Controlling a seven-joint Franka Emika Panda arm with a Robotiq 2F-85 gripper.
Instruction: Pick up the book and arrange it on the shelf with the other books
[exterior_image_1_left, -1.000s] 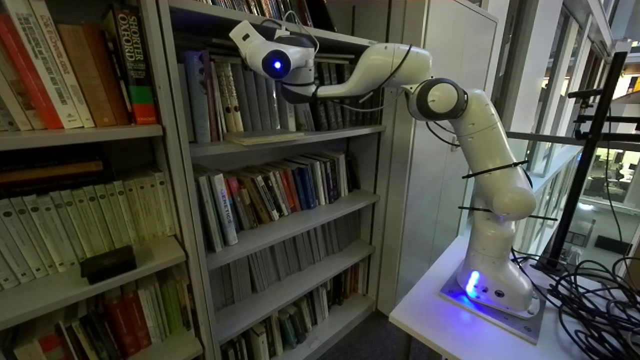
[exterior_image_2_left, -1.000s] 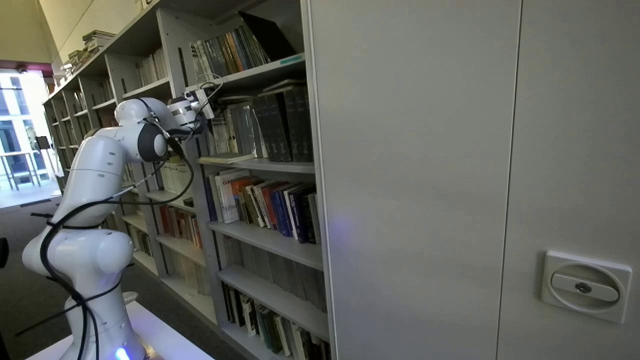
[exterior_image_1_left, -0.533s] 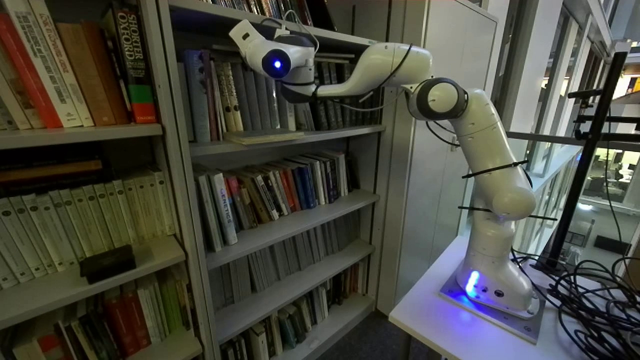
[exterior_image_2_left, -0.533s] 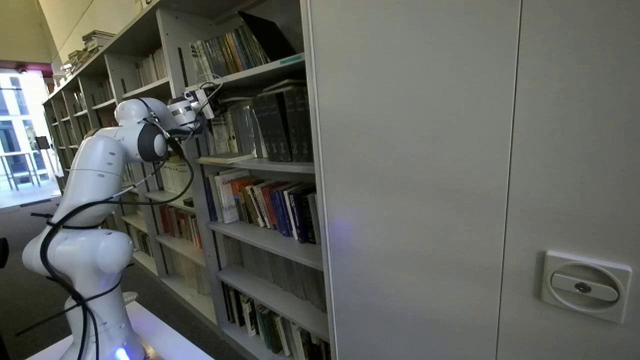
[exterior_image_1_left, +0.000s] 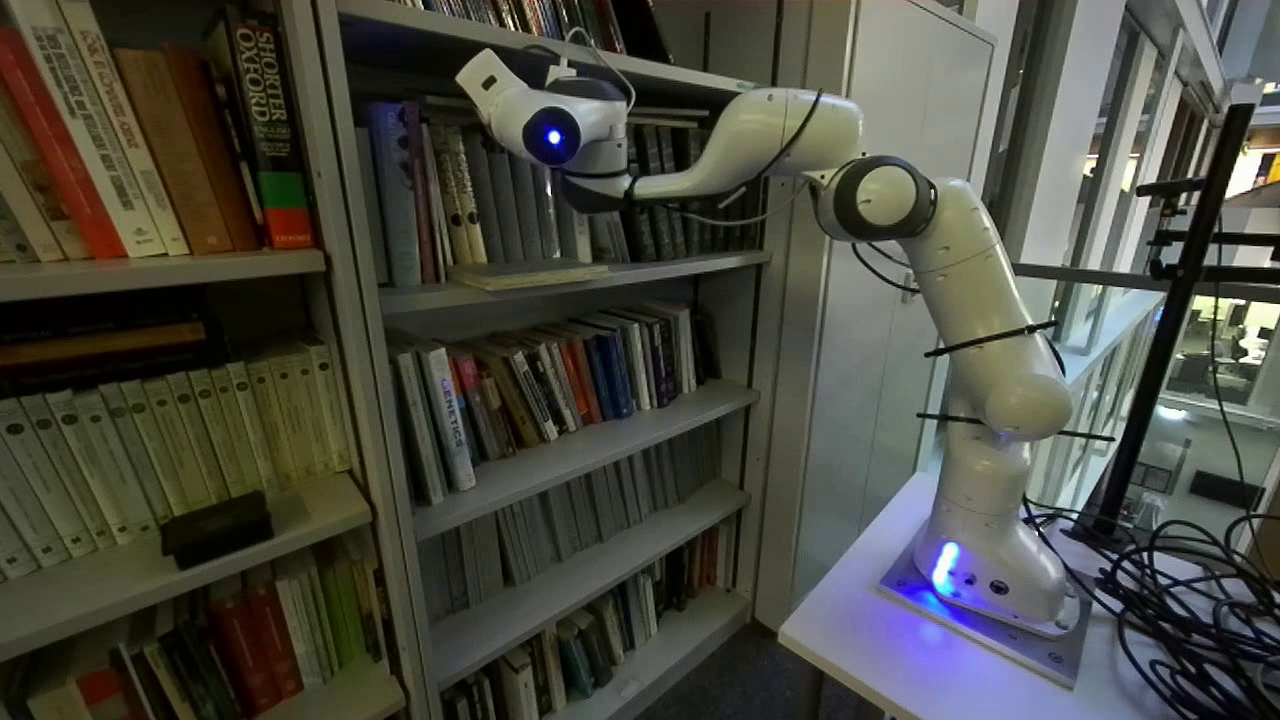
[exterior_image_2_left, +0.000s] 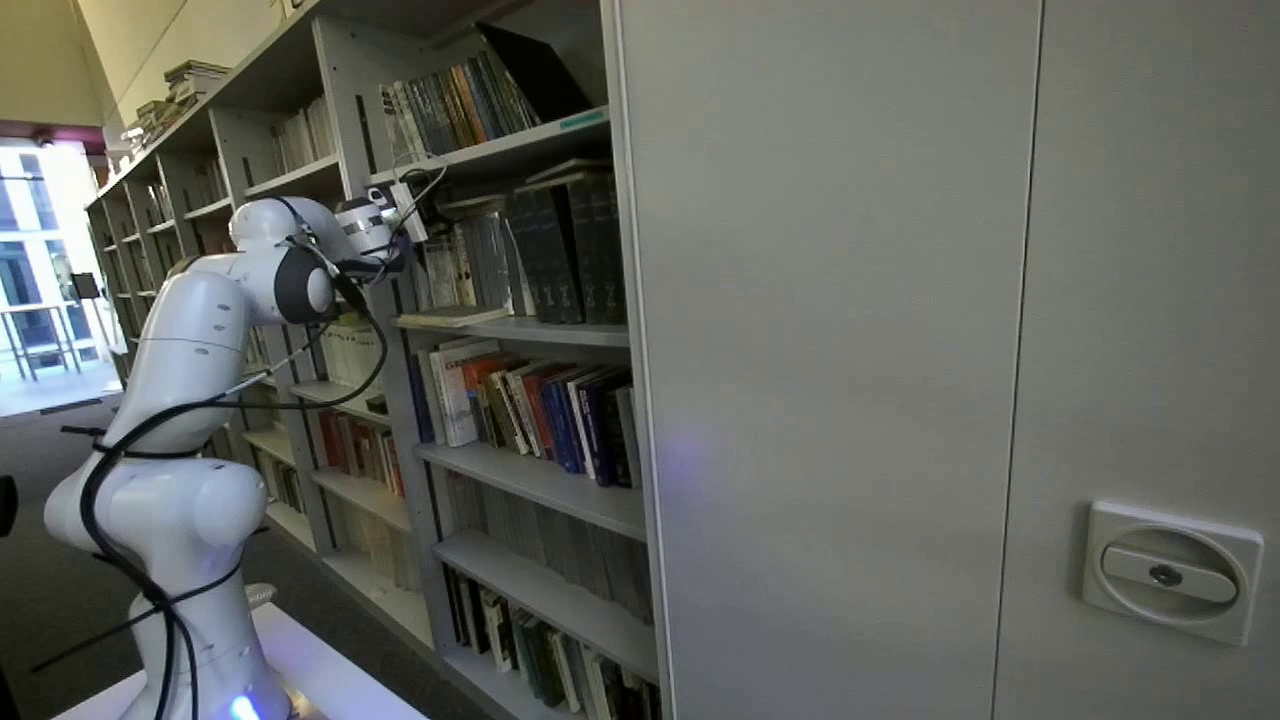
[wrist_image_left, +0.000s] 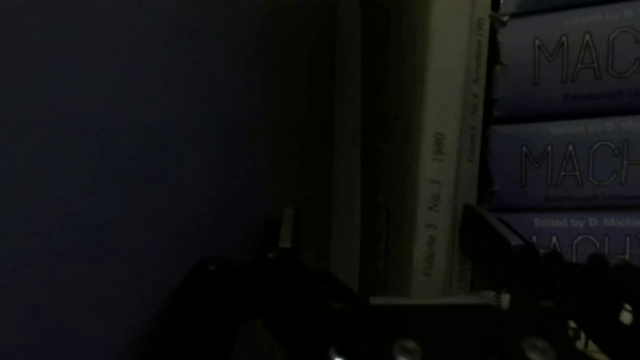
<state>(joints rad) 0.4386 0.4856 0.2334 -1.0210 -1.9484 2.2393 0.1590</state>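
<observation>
Black two-fingered hand (wrist_image_left: 379, 215) spread wide in tight quarters

In an exterior view, a white jointed arm (exterior_image_1_left: 960, 260) reaches to the tall grey metal bookcase (exterior_image_1_left: 600, 440), its white wrist (exterior_image_1_left: 550, 125) at the second tier showing from the top. A thin pale book (exterior_image_1_left: 530, 273) lies flat at that tier's front edge, before thin upright books with grey, white and muted dark spines (exterior_image_1_left: 520, 195). Were the wrist to dip, it might sweep the flat one off the bookcase, because it lies so near the edge.

In an exterior view, tall black upright volumes (exterior_image_2_left: 560, 250) stand on the same tier, towards the bookcase's end. A swing that way could ram them, since the bookcase's grey board (exterior_image_2_left: 520, 140) above leaves little room. The hand cannot be made out clearly here.

In the wrist view, pale printed journals (wrist_image_left: 442, 175) show between the fingers (wrist_image_left: 487, 237), with violet-blue volumes lettered MACH (wrist_image_left: 565, 165) beside them, inside the bookcase. The task's book may be one of these journals or the flat one at the bookcase's edge; I cannot settle which. Pinching now might catch several thin spines together, as they look packed. The hand's fingers stand well apart, and nothing looks pinched; whether either finger touches a spine I cannot tell.
</observation>
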